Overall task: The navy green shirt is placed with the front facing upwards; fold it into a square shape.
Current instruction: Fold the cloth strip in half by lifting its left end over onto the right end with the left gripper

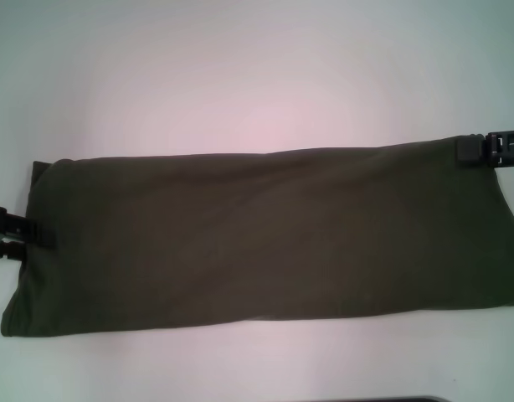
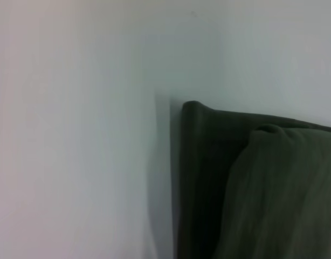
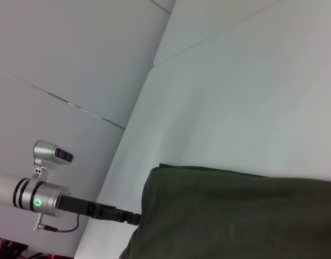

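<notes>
Our dark olive-green cotton shirt (image 1: 257, 239) folded into a long band, long axis running left-right across the white table (image 1: 240, 75), left gripper (image 1: 27, 233) at its left edge, right gripper (image 1: 466, 149) at its far right corner, we cannot tell either's finger state.

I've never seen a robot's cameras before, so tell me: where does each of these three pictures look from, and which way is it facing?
Head view: from the robot's head, looking down at the navy green shirt on the white table; the left gripper and right gripper show at the shirt's ends.
Left wrist view: close over a shirt corner; no robot parts visible.
Right wrist view: along the table; the left arm shows.
All three share the shirt.
</notes>
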